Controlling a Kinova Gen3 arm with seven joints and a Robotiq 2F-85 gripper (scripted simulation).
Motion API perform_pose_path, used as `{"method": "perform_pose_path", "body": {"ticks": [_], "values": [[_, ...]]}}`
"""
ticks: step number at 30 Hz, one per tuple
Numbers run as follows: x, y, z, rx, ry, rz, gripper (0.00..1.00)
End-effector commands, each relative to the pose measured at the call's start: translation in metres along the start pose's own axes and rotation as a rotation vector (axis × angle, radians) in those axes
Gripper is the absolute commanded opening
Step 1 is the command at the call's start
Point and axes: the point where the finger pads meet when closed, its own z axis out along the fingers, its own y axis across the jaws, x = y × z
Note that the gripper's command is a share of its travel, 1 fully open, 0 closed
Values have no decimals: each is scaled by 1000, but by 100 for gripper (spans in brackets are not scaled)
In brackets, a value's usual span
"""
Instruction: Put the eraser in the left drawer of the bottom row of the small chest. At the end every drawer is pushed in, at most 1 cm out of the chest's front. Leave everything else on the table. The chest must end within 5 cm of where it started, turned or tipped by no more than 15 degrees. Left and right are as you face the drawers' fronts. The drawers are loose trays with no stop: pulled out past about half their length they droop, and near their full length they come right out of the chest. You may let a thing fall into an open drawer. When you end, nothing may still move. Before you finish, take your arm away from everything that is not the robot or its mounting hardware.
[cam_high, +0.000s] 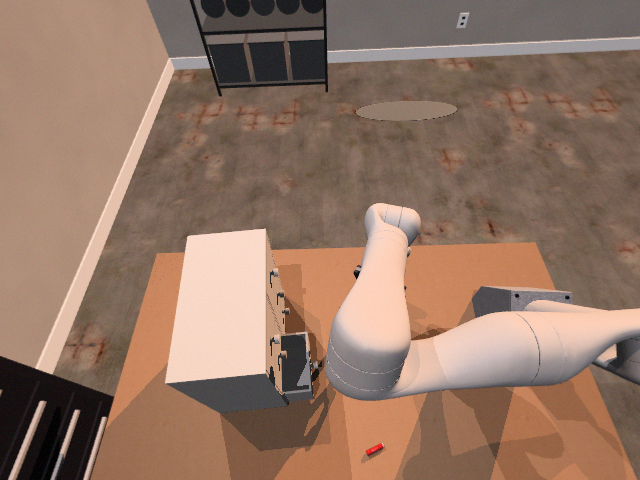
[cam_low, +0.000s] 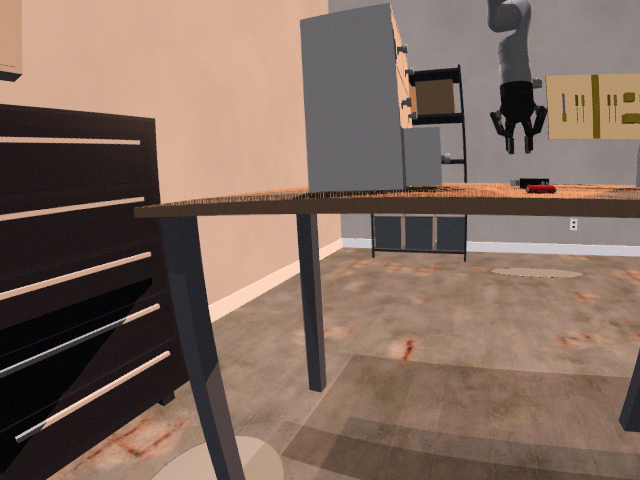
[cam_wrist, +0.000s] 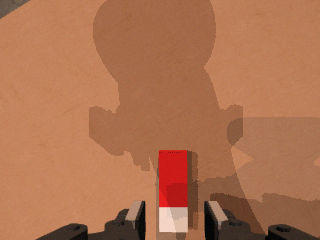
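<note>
Because its bottom-left drawer (cam_high: 295, 364) already juts out to receive something, the small chest (cam_high: 222, 315) waits, while the gripper (cam_low: 518, 145) hangs partly spread and empty above the eraser (cam_wrist: 173, 190) lying on the table (cam_high: 465, 439).

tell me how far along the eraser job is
Done: one bottom drawer of the white chest is pulled out. In hand: the partly open black gripper hangs above the red-and-white block eraser, fingers either side, holding nothing. Left: grasp it, drop it in, push the drawer shut.
</note>
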Motion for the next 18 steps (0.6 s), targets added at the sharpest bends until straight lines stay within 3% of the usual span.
{"method": "perform_pose_path", "body": {"ticks": [1,18], "values": [[0,0,1,1,0,0,38],[1,0,35,1,0,0,38]]}}
